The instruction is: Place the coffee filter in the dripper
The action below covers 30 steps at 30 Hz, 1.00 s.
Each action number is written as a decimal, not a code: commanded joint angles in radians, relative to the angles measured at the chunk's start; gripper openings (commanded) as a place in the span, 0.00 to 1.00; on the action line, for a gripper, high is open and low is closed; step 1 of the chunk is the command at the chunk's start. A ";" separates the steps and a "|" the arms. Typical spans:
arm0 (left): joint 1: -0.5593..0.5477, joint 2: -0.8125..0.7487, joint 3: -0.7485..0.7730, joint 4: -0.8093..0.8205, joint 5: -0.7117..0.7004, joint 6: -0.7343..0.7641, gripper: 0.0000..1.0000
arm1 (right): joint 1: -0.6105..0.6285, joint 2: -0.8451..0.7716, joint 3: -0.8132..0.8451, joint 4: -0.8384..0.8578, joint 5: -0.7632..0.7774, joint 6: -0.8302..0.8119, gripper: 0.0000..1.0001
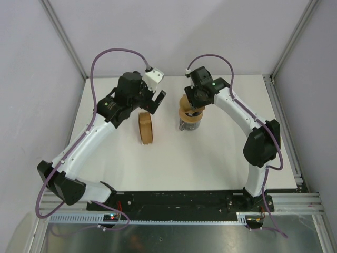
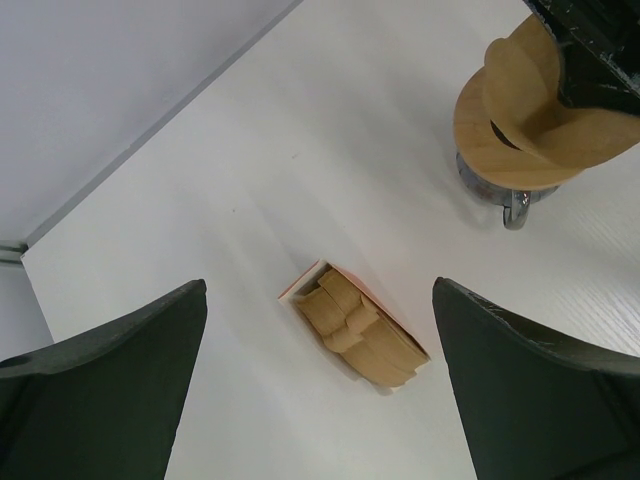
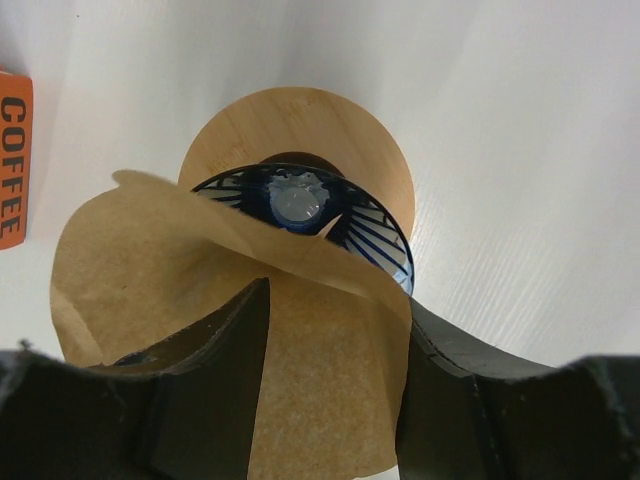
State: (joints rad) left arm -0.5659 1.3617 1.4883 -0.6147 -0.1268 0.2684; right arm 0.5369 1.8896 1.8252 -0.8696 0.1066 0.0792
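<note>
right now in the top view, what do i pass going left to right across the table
left arm's elbow → stack of filters → dripper → right arm's elbow

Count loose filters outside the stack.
1. The coffee filter drapes over the dripper rim, between the fingers of the right pincer. All others are packed in the stack on the table. More may be hidden.
</note>
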 commanded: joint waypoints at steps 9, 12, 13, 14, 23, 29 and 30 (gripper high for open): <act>0.006 0.057 0.030 0.025 0.088 -0.049 1.00 | 0.005 -0.045 0.046 0.018 0.059 -0.037 0.59; 0.006 0.092 0.066 0.024 0.114 -0.066 1.00 | 0.005 -0.050 0.062 0.020 0.064 -0.046 0.62; 0.007 0.105 0.077 0.024 0.116 -0.068 1.00 | 0.007 -0.052 0.068 0.021 0.061 -0.049 0.64; 0.006 0.115 0.085 0.025 0.118 -0.069 1.00 | 0.008 -0.053 0.077 0.021 0.059 -0.053 0.65; 0.007 0.134 0.085 0.024 0.146 -0.067 1.00 | 0.008 -0.070 0.104 0.022 0.085 -0.073 0.74; 0.006 0.130 0.079 0.024 0.148 -0.065 1.00 | 0.007 -0.063 0.116 0.015 0.104 -0.075 0.75; 0.006 0.129 0.077 0.025 0.148 -0.064 1.00 | 0.007 -0.065 0.123 0.014 0.114 -0.075 0.75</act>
State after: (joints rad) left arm -0.5648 1.5059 1.5318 -0.6109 0.0048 0.2249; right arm 0.5411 1.8603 1.8912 -0.8619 0.1780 0.0212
